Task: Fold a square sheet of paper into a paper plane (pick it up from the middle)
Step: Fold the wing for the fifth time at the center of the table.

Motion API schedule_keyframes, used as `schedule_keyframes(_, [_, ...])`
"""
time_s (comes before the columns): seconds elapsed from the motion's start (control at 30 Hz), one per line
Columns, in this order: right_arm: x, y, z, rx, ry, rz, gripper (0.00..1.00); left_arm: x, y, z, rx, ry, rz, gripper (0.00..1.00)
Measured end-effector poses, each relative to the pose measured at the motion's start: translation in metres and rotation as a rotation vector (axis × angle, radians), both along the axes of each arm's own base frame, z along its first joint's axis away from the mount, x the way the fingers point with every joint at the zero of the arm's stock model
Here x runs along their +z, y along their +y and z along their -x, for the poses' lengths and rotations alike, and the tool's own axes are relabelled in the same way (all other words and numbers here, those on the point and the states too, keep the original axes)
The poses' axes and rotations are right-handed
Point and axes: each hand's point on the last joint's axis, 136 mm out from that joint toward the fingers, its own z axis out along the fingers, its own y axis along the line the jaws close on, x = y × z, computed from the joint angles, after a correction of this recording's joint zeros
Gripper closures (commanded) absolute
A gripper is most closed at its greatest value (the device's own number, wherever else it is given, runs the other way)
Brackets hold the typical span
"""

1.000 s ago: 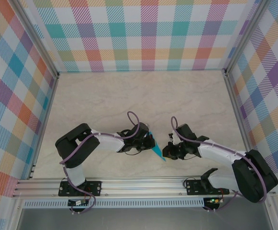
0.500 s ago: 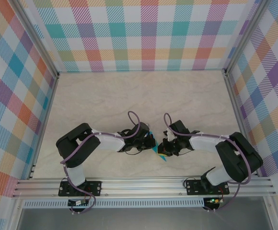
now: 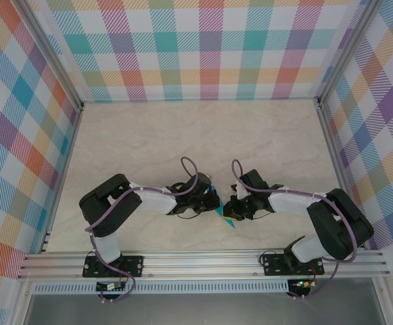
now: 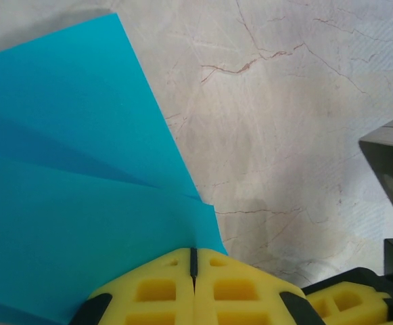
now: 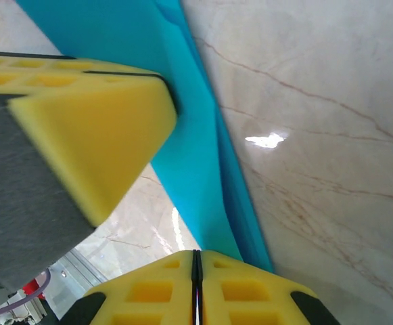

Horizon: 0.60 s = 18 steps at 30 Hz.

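**Inspector:** Location of the work piece?

**Assessor:** The small teal-blue folded paper plane [image 3: 224, 218] lies on the pale marble-patterned tabletop [image 3: 182, 135]. The left end effector [image 4: 193, 261] sits at the plane's left side, and the right end effector [image 5: 196, 261] at its right. The left has its yellow foam pads pressed together against the paper; the right has its pads slightly open. I cannot tell whether either pair has caught a layer.

**Inspector:** Hazards?

**Assessor:** In my judgement, the paper could tear if the arms draw apart unevenly. It could also skate on that glossy surface. The pads are close together across the plane and could collide.

**Inspector:** Surroundings?

**Assessor:** Veined, faintly reflective tabletop extends beyond the plane. Pastel plaid walls [image 3: 210, 47] enclose three sides, and an aluminium rail [image 3: 203, 261] runs nearer than the plane.
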Motion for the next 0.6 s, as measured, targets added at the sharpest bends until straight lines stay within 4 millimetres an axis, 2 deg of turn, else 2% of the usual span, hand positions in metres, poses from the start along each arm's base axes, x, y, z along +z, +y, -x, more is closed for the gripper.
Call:
schedule_keyframes(0.2, [0.005,0.006,-0.011,0.011,-0.026,-0.007,0.88,0.0,0.0,0.0,0.0,0.0,0.0,0.97])
schedule_keyframes(0.33, [-0.011,0.002,-0.007,0.012,0.012,0.03,0.88,0.0,0.0,0.0,0.0,0.0,0.0,0.97])
schedule_keyframes(0.6, [-0.009,0.0,-0.004,0.009,-0.011,0.012,0.85,0.0,0.001,-0.001,0.003,0.0,0.0,0.97])
